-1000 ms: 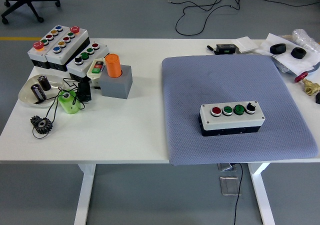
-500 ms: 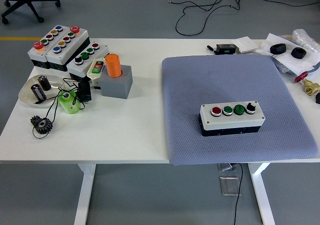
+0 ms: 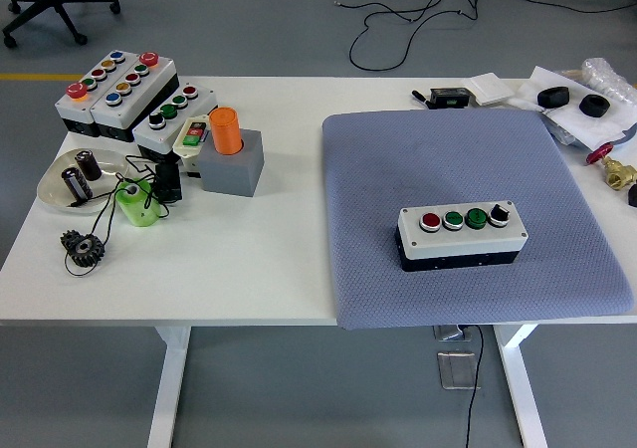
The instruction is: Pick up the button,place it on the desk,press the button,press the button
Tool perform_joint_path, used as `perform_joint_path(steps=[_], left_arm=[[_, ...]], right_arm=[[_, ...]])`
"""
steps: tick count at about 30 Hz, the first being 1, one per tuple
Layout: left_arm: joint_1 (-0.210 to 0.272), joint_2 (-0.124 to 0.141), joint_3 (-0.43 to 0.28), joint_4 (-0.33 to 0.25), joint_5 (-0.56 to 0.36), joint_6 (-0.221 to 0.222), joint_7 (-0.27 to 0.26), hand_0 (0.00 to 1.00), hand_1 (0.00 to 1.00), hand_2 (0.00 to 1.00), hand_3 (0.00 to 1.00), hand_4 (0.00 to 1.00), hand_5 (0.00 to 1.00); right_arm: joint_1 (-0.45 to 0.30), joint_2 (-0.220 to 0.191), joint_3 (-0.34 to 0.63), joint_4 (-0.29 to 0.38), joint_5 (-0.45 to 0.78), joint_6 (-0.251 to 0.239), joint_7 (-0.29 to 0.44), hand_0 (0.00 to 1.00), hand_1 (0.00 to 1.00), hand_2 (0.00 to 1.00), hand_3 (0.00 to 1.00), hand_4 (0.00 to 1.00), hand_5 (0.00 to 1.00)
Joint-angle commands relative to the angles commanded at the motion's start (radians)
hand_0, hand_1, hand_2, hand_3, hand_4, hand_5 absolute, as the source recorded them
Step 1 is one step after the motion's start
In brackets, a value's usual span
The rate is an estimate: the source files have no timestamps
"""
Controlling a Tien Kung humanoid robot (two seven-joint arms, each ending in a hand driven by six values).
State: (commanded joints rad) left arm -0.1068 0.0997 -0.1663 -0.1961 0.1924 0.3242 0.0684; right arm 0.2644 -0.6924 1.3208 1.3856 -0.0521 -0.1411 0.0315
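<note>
Sitting flat on the grey mat, the button box lies untouched.

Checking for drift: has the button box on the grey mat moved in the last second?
No. The button box sits at the same spot on the mat, equally far from its near edge.

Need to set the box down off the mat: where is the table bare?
Bare white table lies between the grey block and the blue mat, and along the near edge. The far left corner is crowded with button boxes; the far right with small parts.
</note>
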Motion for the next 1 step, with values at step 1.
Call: perform_joint_path(steps=[1], left_arm=[[0.0, 0.0, 0.0, 0.0, 0.0, 0.0, 0.0, 0.605, 0.551, 0.514, 0.469, 0.277, 0.991]], right_arm=[[0.0, 0.0, 0.0, 0.0, 0.0, 0.0, 0.0, 0.745, 0.727, 0.759, 0.759, 0.595, 0.42]])
